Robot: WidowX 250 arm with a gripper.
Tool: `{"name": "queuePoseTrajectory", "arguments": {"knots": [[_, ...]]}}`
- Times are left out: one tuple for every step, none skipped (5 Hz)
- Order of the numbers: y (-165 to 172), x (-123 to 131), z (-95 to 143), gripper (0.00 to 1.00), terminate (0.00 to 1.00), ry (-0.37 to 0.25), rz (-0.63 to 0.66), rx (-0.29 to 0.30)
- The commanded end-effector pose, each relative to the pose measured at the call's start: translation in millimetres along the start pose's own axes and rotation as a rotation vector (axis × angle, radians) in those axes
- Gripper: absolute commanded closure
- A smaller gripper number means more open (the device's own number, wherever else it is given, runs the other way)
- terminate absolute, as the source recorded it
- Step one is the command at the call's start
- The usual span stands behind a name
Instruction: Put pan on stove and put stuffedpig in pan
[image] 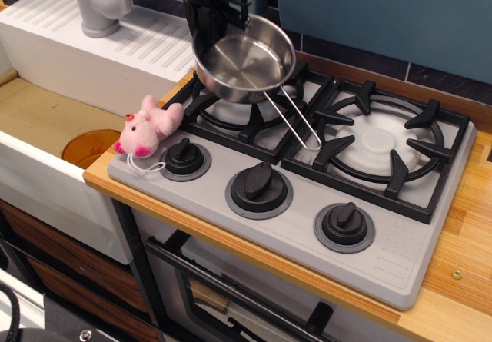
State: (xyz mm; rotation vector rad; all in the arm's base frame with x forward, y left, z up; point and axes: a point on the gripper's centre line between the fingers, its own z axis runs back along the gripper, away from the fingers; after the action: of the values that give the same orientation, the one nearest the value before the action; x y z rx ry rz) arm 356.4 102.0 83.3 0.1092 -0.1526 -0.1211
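Note:
The shiny steel pan (pixel 242 61) hangs tilted over the left burner grate (pixel 254 100) of the light grey stove (pixel 384 238), its wire loop handle (pixel 296 123) pointing down to the right. My black gripper (pixel 211 19) is shut on the pan's far left rim and holds it just above the grate. The pink stuffed pig (pixel 148 125) lies on the stove's front left corner, beside the left knob (pixel 184 157), with its white string loop in front of it.
A white sink unit (pixel 100 58) with a grey tap (pixel 100 4) stands to the left, with an orange bowl (pixel 91 147) in the basin below. The right burner grate (pixel 380 146) holds nothing. Wooden counter (pixel 465 265) runs along the right.

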Motion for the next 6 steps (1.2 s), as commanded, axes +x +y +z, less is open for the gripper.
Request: {"name": "queuePoseTrajectory", "arguments": {"knots": [[0.2,10.4,11.1,0.00,0.00,-0.060,0.006,0.016],[-4.2,10.9,14.8,0.00,0.00,-0.053,0.010,0.010],[-9.4,7.6,26.1,0.00,0.00,-0.028,0.010,0.025],[-12.2,6.6,46.0,0.00,0.00,0.002,0.003,0.049],[-16.8,14.2,62.8,0.00,0.00,0.034,-0.040,0.070],[-16.8,14.2,62.8,0.00,0.00,0.034,-0.040,0.070]]}}
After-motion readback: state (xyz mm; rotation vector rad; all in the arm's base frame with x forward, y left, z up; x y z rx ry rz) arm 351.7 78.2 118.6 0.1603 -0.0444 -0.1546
